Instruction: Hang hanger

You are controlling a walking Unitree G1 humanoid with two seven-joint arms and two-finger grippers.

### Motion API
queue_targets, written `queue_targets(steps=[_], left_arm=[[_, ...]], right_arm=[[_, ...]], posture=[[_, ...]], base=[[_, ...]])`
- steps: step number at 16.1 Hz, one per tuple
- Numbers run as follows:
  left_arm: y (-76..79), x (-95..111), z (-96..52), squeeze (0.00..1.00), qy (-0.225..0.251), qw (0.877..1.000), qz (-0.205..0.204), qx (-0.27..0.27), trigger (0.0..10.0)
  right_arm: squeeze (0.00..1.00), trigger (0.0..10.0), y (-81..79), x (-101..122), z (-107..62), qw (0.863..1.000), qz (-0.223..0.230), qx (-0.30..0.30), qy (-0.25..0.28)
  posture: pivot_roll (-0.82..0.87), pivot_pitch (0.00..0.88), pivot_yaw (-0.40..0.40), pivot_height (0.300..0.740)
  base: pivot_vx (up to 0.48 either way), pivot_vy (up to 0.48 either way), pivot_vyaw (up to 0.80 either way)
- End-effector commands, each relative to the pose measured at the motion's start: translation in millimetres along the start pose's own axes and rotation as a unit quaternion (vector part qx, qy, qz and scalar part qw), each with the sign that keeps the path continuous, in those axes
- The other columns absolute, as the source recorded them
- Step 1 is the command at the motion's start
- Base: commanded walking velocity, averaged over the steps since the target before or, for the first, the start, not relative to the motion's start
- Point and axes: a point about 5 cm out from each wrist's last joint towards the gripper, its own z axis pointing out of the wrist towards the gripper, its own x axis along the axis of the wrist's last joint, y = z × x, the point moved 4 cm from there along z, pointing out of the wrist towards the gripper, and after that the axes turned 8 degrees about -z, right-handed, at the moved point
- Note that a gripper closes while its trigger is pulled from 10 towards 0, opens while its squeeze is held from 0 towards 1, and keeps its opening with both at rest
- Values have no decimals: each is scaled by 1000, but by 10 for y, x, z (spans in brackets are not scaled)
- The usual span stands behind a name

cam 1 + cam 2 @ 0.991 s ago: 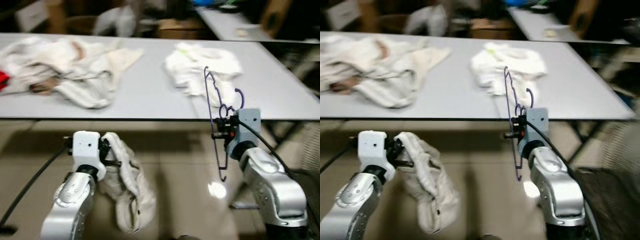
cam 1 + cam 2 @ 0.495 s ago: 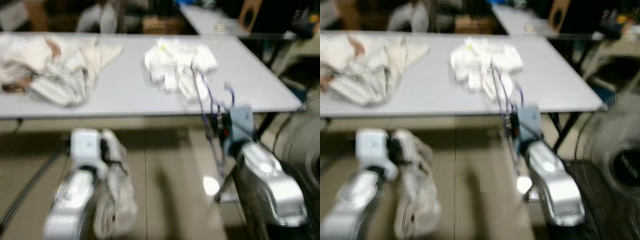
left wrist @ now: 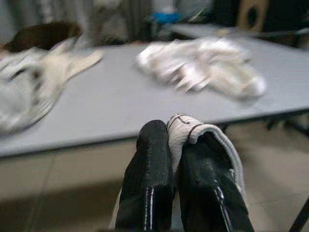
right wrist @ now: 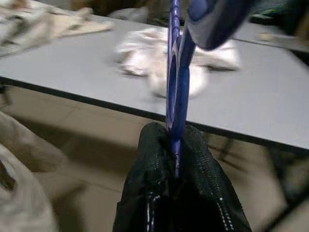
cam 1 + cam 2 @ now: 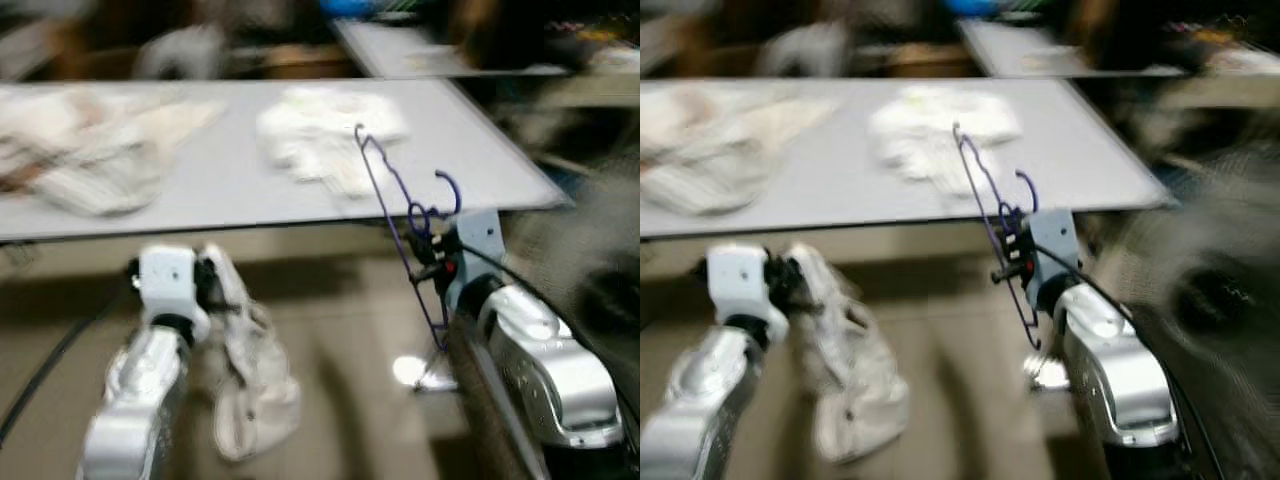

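Observation:
My right gripper [image 5: 428, 258] is shut on a thin purple wire hanger [image 5: 398, 210], held upright in front of the grey table's [image 5: 220, 190] near edge. The right wrist view shows the hanger [image 4: 175, 82] pinched between both black fingers [image 4: 198, 164]. On the other side, the left gripper [image 5: 212, 285] is shut on a cream garment [image 5: 245, 370] that hangs down toward the floor. In the left wrist view a fold of that garment [image 3: 186, 128] sits between the fingers [image 3: 152, 159].
A white clothing pile [image 5: 325, 135] lies on the table beyond the hanger, and a larger cream heap [image 5: 95, 150] lies at the left. A second table [image 5: 440, 55] stands behind. A dark, blurred object [image 5: 600, 290] is at the right. Tiled floor below.
The whole view has swung, so the camera moved and the picture is blurred. Both grippers keep their hold on the hanger and the garment.

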Motion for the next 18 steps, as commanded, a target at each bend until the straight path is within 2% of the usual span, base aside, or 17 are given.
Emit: queue_targets(steps=[1,4,7,9,10,11,13,14,15,16,17,18], left_arm=[[67,166,37,0,33,999,-4,-15,10000],[48,231,86,0,38,999,1,-23,10000],[41,270,109,0,42,999,-1,-24,10000],[32,316,143,0,47,999,0,-24,10000],[24,356,183,0,52,998,3,-23,10000],[-16,458,278,0,62,998,9,-22,10000],[-34,564,357,0,71,997,22,-29,10000],[-49,715,460,0,86,995,33,-41,10000],[-20,944,590,0,107,991,33,-66,10000],[27,1109,656,0,124,988,34,-87,10000],[46,1169,677,0,129,986,35,-95,10000],[73,1338,724,0,146,982,46,-107,10000]], right_arm=[[0,10000,76,104,1,1000,-11,-1,20],[0,10000,124,108,-23,999,-37,15,20],[0,10000,92,134,-43,997,-55,40,28],[0,10000,39,184,-90,992,-77,88,37],[0,10000,61,220,-126,991,-72,103,42],[0,10000,30,288,-304,979,-88,179,48],[0,10000,3,332,-456,963,-110,240,47],[0,10000,20,387,-564,950,-126,282,44],[0,10000,6,412,-678,927,-145,344,26],[0,10000,-25,412,-736,911,-155,382,13],[0,10000,-35,409,-750,906,-158,393,9],[0,10000,-62,384,-755,894,-168,416,0]], posture=[[-79,0,-6,740],[-80,0,3,740],[-80,0,8,740],[-76,0,6,740],[-66,0,-1,740],[-67,0,0,740],[-69,0,2,740],[-69,0,2,740],[-71,0,5,740],[-70,0,4,740],[-70,0,4,740],[-67,0,-1,740]], base=[[311,0,0],[343,0,0],[371,0,0],[386,0,0],[390,0,0],[394,0,0],[407,0,0],[405,0,0],[401,0,0],[405,0,0],[405,0,0],[401,0,0]])
